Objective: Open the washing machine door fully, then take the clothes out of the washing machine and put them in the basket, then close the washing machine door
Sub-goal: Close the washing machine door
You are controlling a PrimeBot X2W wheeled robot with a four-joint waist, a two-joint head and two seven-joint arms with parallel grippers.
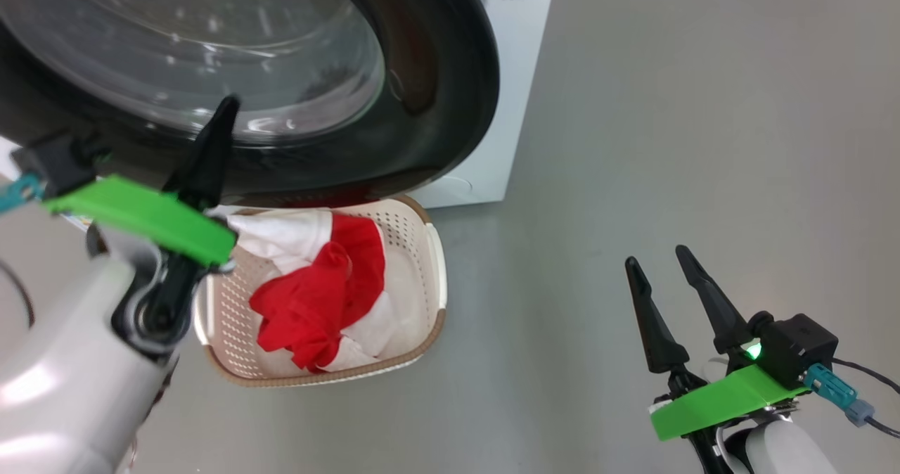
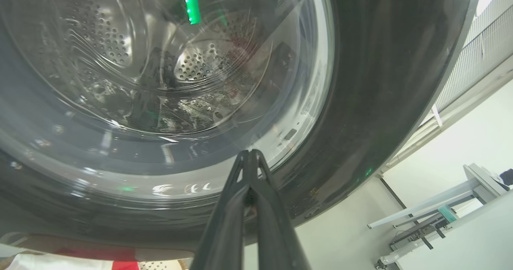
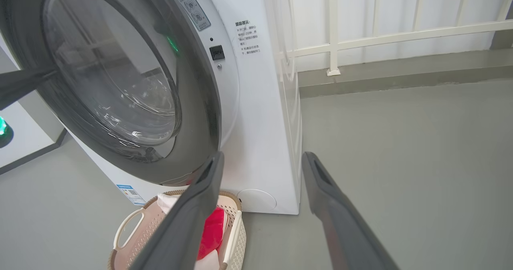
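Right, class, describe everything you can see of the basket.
The basket is a small rounded rectangle of what looks like cream plastic. Its walls are pierced with rows of small holes, its rim is brown and woven-looking, and a cream loop handle sits at one end. It stands upright on the grey floor right before the washer, its far end under the open door; whether those two touch cannot be told. Red and white clothes lie heaped inside.
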